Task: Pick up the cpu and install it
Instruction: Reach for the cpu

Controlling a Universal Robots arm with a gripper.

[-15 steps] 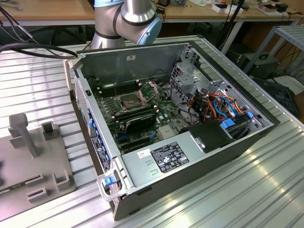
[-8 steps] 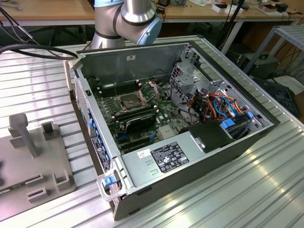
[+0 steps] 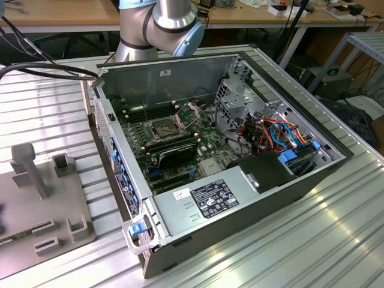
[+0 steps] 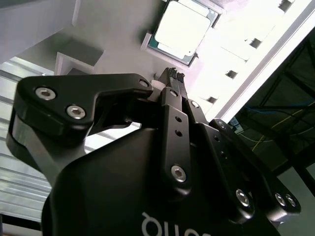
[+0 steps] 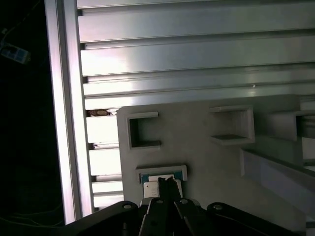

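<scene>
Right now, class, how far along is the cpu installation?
Nothing looks done: the cpu lies in its recess on the grey fixture plate. In hand: the gripper, fingers shut and empty, hovers near it. Left: lifting it and seating it in the motherboard socket.

Power supply labels point(image 3: 215, 198) carry print, none of it legible.

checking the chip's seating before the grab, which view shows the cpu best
Second wrist view: the cpu has nearly all its silver top in sight, just beyond the gripper. In the first wrist view the gripper covers most of it.
</scene>
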